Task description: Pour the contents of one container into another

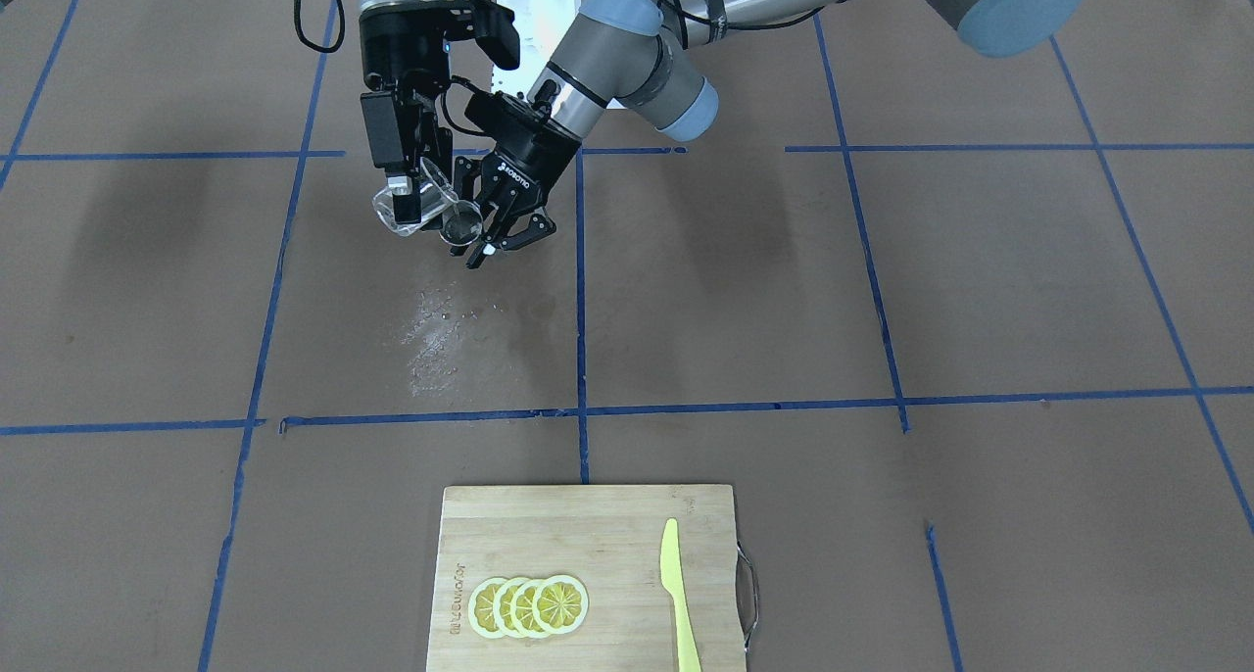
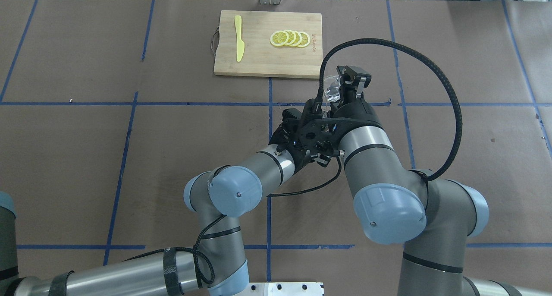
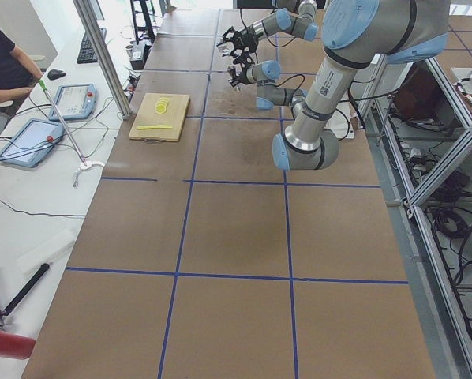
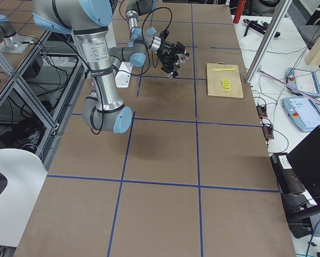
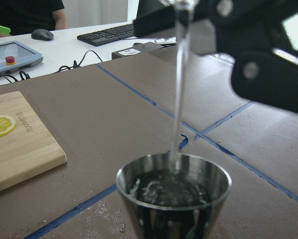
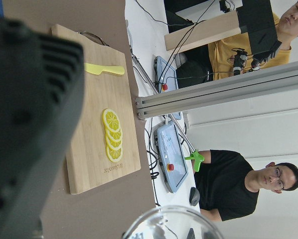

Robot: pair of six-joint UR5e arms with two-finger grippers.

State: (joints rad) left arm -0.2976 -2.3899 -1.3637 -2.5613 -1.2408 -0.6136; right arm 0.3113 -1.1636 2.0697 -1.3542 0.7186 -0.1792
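Note:
The small steel jigger [image 1: 460,223] hangs upright above the table, with my left gripper [image 1: 482,233] shut on it. In the left wrist view the jigger [image 5: 174,196] holds clear liquid, and a thin stream [image 5: 179,84] falls into it from above. The clear glass cup [image 1: 411,207] is tipped with its mouth toward the jigger and sits just above and beside it. My right gripper [image 1: 404,184] is shut on it. From overhead the glass [image 2: 330,89] shows at the right gripper's fingers [image 2: 351,86], and the jigger is hidden under the wrists. The glass rim [image 6: 171,224] fills the bottom of the right wrist view.
A wet patch [image 1: 441,329] of spilled drops lies on the brown table below the grippers. A wooden cutting board [image 1: 588,535] at the operators' edge carries lemon slices [image 1: 529,605] and a yellow knife [image 1: 676,594]. People sit beyond the table's end [image 6: 238,184].

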